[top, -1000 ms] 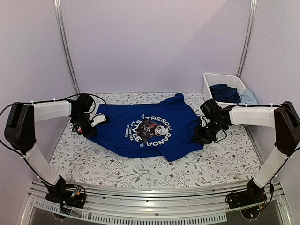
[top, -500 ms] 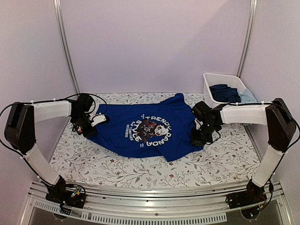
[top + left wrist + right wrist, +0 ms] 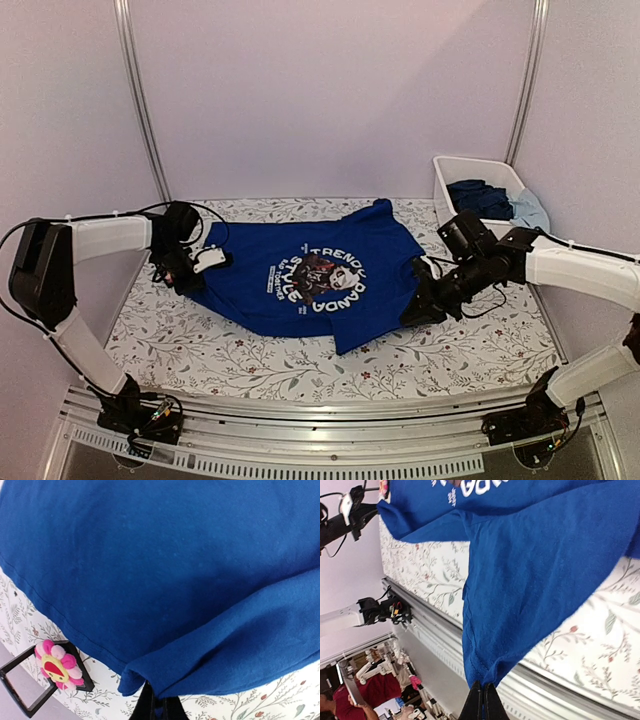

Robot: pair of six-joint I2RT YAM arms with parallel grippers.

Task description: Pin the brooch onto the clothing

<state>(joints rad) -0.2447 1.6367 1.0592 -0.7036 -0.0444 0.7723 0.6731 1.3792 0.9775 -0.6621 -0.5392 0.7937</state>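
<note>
The royal-blue T-shirt [image 3: 300, 275] with white lettering lies spread on the table. My left gripper [image 3: 183, 272] is shut on the shirt's left edge; the left wrist view shows the folded hem [image 3: 150, 677] pinched between the black fingers. My right gripper [image 3: 418, 305] is shut on the shirt's right corner and holds it lifted; the right wrist view shows the cloth [image 3: 520, 580] hanging from the jaws. The pink flower brooch [image 3: 55, 664] sits on a small black open frame [image 3: 30, 690] just left of the shirt's hem.
A white bin [image 3: 478, 185] with bunched dark-blue and light-blue clothes stands at the back right. The floral tablecloth [image 3: 250, 360] covers the table. A metal rail [image 3: 320, 410] runs along the near edge.
My right gripper has moved back and slightly left with the shirt's right corner, pulling the lower right hem up and inward. The left arm has stayed put.
</note>
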